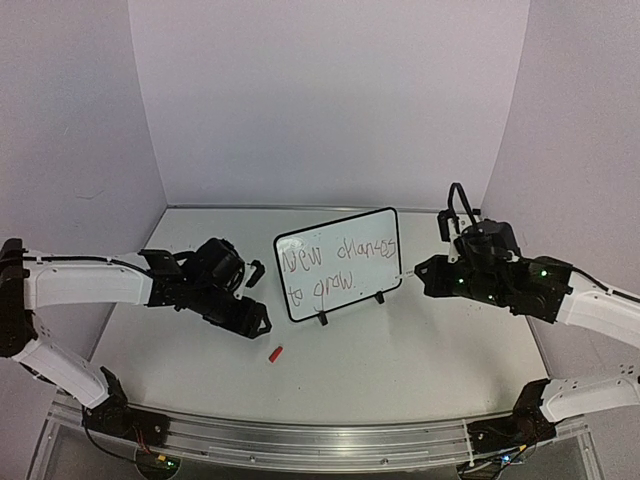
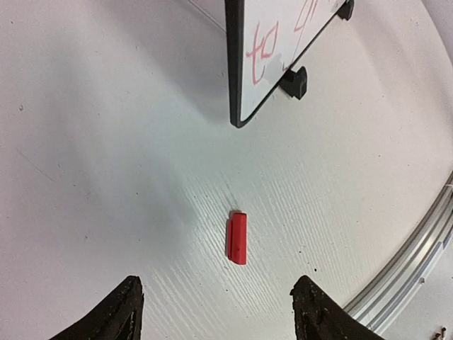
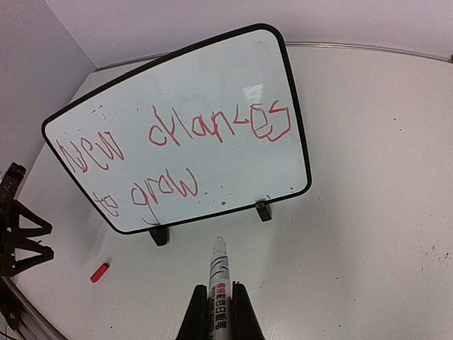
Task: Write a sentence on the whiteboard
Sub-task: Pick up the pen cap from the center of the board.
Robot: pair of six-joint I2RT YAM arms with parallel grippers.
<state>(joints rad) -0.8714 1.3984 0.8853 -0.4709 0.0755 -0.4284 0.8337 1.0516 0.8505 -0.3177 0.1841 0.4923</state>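
Whiteboard [image 1: 338,262]: glossy, rounded black frame.

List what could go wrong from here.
The uncapped marker in the right hand points at the whiteboard; a forward slip could streak the sentence or tip the board on its small feet.
The red cap lies flat in front of the open left hand; a pinch might flick it away.
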